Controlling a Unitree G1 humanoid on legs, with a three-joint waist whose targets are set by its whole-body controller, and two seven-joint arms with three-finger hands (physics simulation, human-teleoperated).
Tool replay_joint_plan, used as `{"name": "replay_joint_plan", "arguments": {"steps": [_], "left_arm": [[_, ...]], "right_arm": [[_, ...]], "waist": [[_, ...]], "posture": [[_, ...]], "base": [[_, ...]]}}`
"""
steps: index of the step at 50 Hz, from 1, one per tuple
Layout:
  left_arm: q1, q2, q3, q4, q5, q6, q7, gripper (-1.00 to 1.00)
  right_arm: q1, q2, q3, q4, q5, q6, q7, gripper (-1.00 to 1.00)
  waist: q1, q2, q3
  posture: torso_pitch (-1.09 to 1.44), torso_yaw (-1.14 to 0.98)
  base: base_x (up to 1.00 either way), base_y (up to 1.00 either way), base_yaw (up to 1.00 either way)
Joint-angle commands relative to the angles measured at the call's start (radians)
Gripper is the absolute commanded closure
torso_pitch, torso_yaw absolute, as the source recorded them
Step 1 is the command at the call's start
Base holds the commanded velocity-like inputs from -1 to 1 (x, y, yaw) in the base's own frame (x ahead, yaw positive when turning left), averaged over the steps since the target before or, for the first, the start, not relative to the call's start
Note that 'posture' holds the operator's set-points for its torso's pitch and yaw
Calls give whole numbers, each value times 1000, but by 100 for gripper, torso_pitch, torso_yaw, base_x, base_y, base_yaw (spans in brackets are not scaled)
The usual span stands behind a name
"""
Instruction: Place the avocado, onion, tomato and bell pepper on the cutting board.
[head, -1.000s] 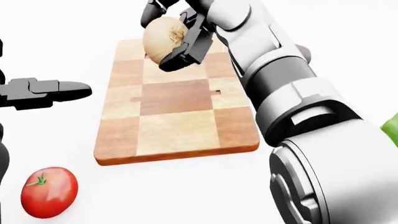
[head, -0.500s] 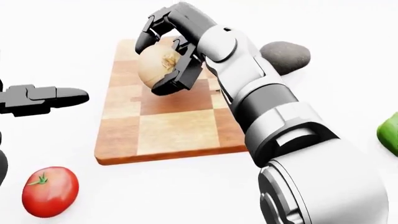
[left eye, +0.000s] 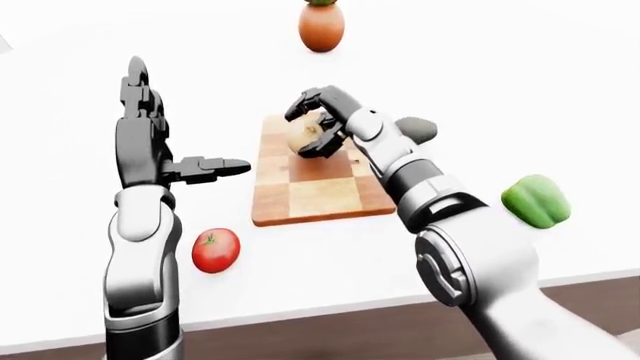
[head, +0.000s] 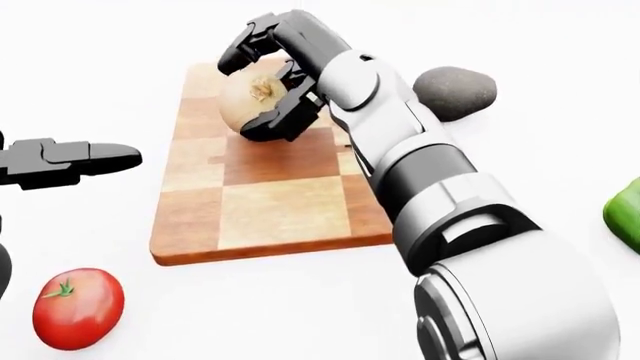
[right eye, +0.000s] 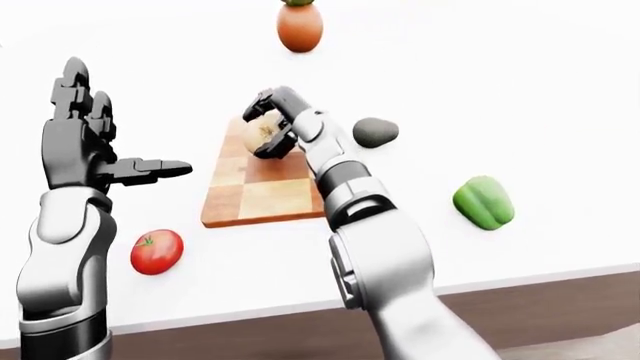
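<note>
Right hand (head: 268, 75) grips onion (head: 250, 94); avocado (right eye: 375, 132) unhidden

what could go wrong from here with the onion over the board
The right hand grips the onion near the top end of the cutting board; released there, the round onion might roll off onto the table. The avocado lies beside the right forearm, so pulling the arm away could nudge it. The tomato sits near the table edge beside the left forearm.
</note>
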Motion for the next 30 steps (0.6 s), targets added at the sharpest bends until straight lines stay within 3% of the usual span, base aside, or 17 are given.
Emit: {"name": "replay_joint_plan", "arguments": {"steps": [1,11,16,19,20,30], "left_arm": [[-29,12,7,-33,2,-29,3,-100],[-26,9,5,-26,3,-39,3,-100],[-23,9,5,-28,4,-41,3,-100],[-22,9,7,-31,3,-38,2,-100],[-23,10,7,-32,3,-37,2,-100],[-20,9,8,-21,3,-47,1,-100]], "right_arm": [[-43,-8,-2,-44,5,-26,-7,-15],[-36,-3,0,-43,1,-24,18,-27],[-36,-4,0,-44,1,-23,19,-54],[-36,-5,0,-44,1,-23,23,-60],[-37,-5,1,-44,0,-24,21,-71],[-45,-25,19,-47,-20,-40,10,-100]], "waist": [[0,6,-30],[0,6,-31],[0,6,-30],[0,6,-31],[0,6,-31],[0,7,-30]], "posture": [[0,0],[0,0],[0,0],[0,0],[0,0],[0,0]], "base": [[0,0,0],[0,0,0],[0,0,0],[0,0,0],[0,0,0],[0,0,0]]}}
